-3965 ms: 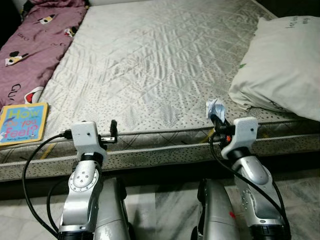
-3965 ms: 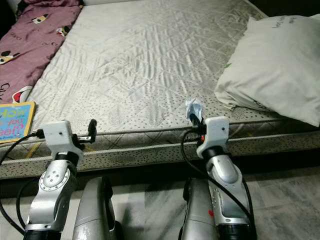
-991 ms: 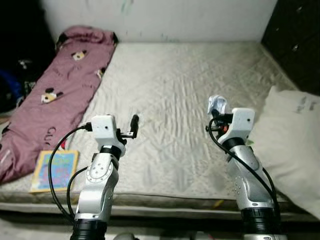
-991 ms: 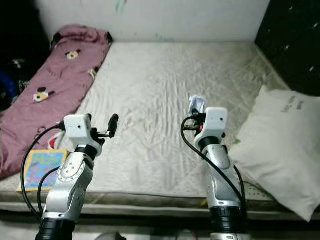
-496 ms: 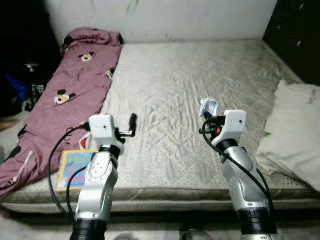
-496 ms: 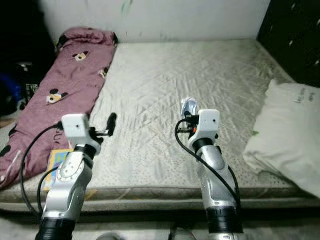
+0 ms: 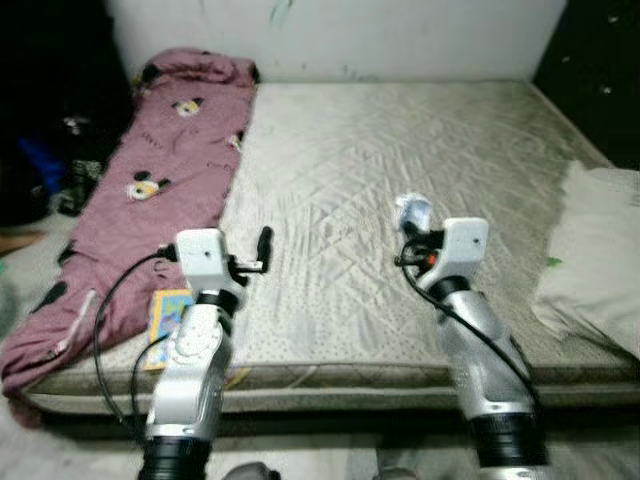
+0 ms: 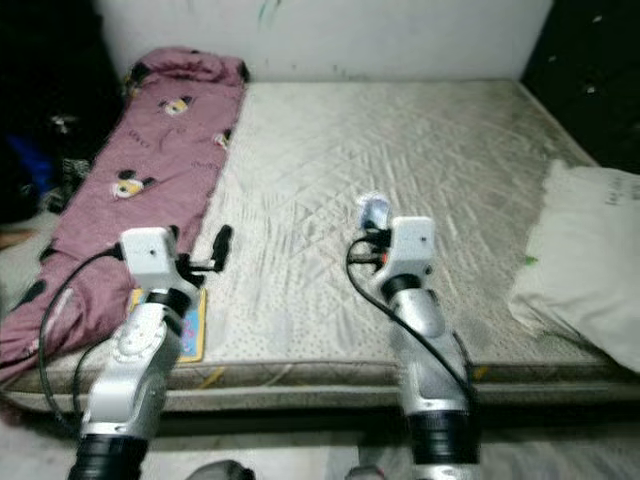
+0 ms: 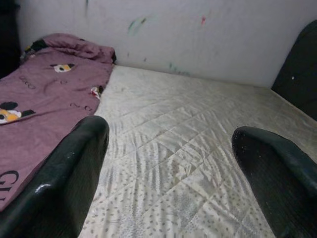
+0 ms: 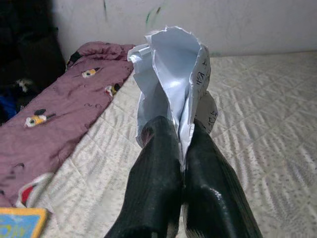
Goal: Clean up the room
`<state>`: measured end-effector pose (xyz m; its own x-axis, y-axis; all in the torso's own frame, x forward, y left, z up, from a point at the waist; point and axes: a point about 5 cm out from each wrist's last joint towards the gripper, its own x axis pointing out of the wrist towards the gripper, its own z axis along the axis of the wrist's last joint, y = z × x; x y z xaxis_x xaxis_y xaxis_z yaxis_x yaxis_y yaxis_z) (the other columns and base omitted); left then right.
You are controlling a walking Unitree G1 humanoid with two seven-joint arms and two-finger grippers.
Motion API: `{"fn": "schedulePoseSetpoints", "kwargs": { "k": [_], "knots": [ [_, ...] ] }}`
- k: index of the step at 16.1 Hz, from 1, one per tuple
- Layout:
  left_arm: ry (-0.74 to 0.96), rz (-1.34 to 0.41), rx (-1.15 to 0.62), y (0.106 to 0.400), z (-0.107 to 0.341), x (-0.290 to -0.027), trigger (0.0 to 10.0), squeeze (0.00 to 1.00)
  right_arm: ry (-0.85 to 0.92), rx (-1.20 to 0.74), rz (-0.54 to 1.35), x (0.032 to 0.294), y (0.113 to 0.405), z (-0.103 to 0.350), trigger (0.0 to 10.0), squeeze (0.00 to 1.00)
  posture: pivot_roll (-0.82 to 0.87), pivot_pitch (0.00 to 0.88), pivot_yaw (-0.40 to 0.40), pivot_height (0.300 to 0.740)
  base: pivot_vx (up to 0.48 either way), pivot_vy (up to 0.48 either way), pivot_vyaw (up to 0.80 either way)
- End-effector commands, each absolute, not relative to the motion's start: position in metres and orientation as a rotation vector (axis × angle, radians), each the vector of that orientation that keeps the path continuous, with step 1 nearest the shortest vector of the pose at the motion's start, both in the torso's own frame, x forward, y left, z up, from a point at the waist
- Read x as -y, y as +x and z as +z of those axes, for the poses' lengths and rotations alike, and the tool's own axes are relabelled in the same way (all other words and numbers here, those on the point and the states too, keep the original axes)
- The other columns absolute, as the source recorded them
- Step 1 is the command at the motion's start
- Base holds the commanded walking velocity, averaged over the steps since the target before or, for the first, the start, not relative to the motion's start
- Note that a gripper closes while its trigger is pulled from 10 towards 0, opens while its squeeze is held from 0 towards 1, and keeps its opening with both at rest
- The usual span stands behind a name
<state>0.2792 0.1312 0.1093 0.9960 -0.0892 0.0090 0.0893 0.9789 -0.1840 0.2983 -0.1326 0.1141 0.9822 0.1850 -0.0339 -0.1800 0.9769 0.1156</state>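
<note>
Compared with four seconds ago, the camera has pulled back from the bed edge, so the whole mattress [image 7: 400, 170] and the wall [image 7: 400, 35] behind it are in sight, and both arms are raised higher; the paper [image 7: 413, 211] is still gripped as before. The pale quilted mattress spans most of the scene, running from 6 o'clock up to the white wall at 12 o'clock. A long purple blanket [image 7: 150, 190] with cartoon prints lies along the mattress's side from 11 o'clock down to 8 o'clock, its lower end hanging over the corner. A white pillow [image 7: 600, 260] rests on the mattress edge at 3 o'clock. A bright blue and yellow book [image 7: 167, 312] lies on the mattress at 8 o'clock, touching the blanket and partly hidden by the left arm. The left gripper [image 9: 173, 173] is held up over the near part of the mattress at 8 o'clock, its two black fingers [image 9: 69, 173] spread wide apart with nothing between them. The right gripper [image 10: 181, 148] is held up at about 4 o'clock from the scene's middle, above the mattress, its fingers pressed together and pinching the lower end of the crumpled white paper, which stands up from the tips.
</note>
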Motion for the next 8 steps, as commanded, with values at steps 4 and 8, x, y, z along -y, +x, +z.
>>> {"fn": "schedulePoseSetpoints", "kwargs": {
  "k": [4, 8],
  "knots": [
    [-0.195, -0.103, 0.001, 0.2799, 0.1105, -0.1263, 10.0, 0.00, 0.100, -0.045, 0.184, 0.1358, 0.2983, 0.1142, 10.0, 0.00, -0.12, 0.000, 0.034, 0.740, 0.000, 0.480, -0.17],
    [-0.193, -0.106, 0.002, 0.2803, 0.1108, -0.1257, 10.0, 0.00, 0.097, -0.038, 0.189, 0.1352, 0.2983, 0.1144, 10.0, 0.00, -0.11, 0.000, 0.036, 0.740, 0.000, 0.480, 0.00]
  ]
}}
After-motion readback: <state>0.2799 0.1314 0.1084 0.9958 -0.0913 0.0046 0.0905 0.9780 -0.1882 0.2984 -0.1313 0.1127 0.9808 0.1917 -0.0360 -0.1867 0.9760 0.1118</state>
